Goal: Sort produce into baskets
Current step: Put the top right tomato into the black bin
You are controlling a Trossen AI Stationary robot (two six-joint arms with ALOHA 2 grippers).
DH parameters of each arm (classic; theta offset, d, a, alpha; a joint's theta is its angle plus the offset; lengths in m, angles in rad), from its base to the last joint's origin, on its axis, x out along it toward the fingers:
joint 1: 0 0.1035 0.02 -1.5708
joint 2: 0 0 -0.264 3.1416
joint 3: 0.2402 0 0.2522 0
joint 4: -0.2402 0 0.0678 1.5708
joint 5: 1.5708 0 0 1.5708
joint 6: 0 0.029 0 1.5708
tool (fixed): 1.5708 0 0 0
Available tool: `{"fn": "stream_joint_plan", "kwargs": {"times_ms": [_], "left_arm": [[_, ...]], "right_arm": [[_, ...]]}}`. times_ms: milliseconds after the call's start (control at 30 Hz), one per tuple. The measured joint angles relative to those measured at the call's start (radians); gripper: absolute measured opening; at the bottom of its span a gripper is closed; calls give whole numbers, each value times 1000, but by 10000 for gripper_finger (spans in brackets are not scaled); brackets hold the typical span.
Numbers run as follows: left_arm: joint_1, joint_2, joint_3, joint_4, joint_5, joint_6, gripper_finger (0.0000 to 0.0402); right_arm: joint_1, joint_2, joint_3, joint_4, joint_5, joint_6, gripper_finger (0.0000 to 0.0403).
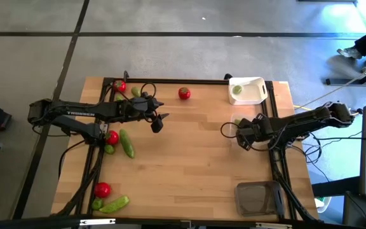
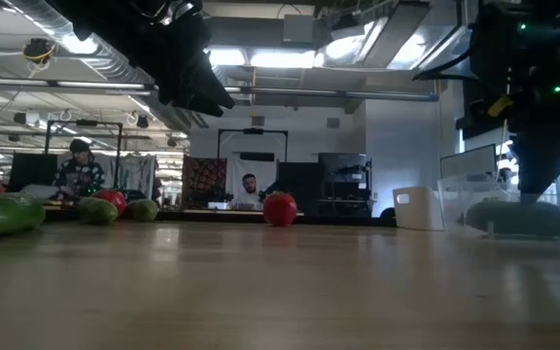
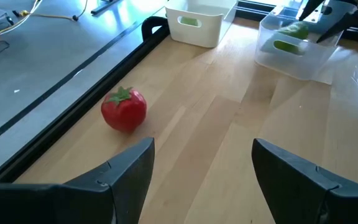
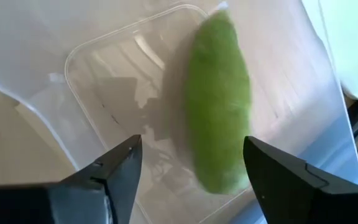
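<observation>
My left gripper (image 1: 158,122) is open and empty, above the table's middle left; in its wrist view a red tomato (image 3: 123,109) lies ahead of it near the table's far edge (image 1: 183,93). My right gripper (image 1: 240,131) is open, pointing down over the clear basket (image 4: 104,81). An elongated green pod (image 4: 219,106) lies in that basket below the fingers, apart from them. The white basket (image 1: 247,90) at the far right holds a small green piece (image 1: 237,90). The dark grey basket (image 1: 258,197) stands at the near right.
At the far left lie a tomato (image 1: 119,86) and a lime (image 1: 135,91). At the left are a tomato (image 1: 112,137), a pod (image 1: 127,143) and a lime (image 1: 109,149). At the near left are a tomato (image 1: 102,189) and a pod (image 1: 114,204). Bare wood spans the middle.
</observation>
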Motion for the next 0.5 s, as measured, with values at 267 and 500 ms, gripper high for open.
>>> {"fn": "stream_joint_plan", "kwargs": {"times_ms": [267, 500], "left_arm": [[0, 0, 0, 0, 0, 0, 265], [0, 0, 0, 0, 0, 0, 265]], "right_arm": [[1, -2, 46, -7, -15, -3, 264], [1, -2, 155, -78, -1, -7, 264]]}}
